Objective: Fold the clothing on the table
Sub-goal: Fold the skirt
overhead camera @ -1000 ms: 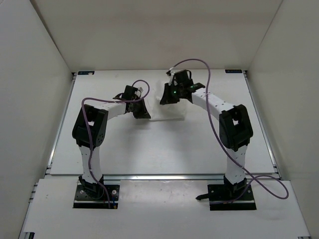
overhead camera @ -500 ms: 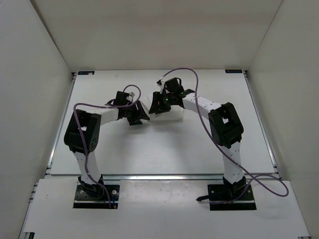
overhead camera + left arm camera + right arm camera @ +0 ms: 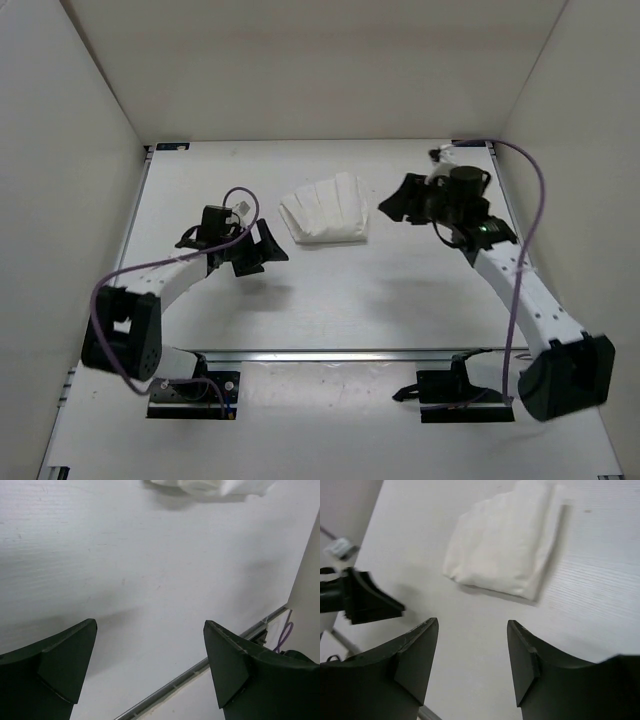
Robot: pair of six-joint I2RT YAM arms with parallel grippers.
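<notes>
The clothing (image 3: 326, 211) lies as a small folded white bundle with fanned creases at the middle back of the table (image 3: 330, 300). My left gripper (image 3: 268, 247) hangs open to its lower left, apart from the fabric, nothing between its fingers. In the left wrist view (image 3: 150, 625) only the bundle's edge (image 3: 210, 486) shows at the top. My right gripper (image 3: 392, 205) stands open just right of the clothing, empty. The right wrist view (image 3: 472, 622) shows the folded clothing (image 3: 505, 542) lying beyond its fingertips.
White walls enclose the table on three sides. A metal rail (image 3: 330, 354) runs along the near edge, and side rails (image 3: 522, 250) line left and right. The left gripper (image 3: 367, 600) shows in the right wrist view. Purple cables loop off both arms.
Both grippers opened and let go of the clothing, then drew back, the left one down-left and the right one to the right. The folded bundle now lies uncovered between them.
</notes>
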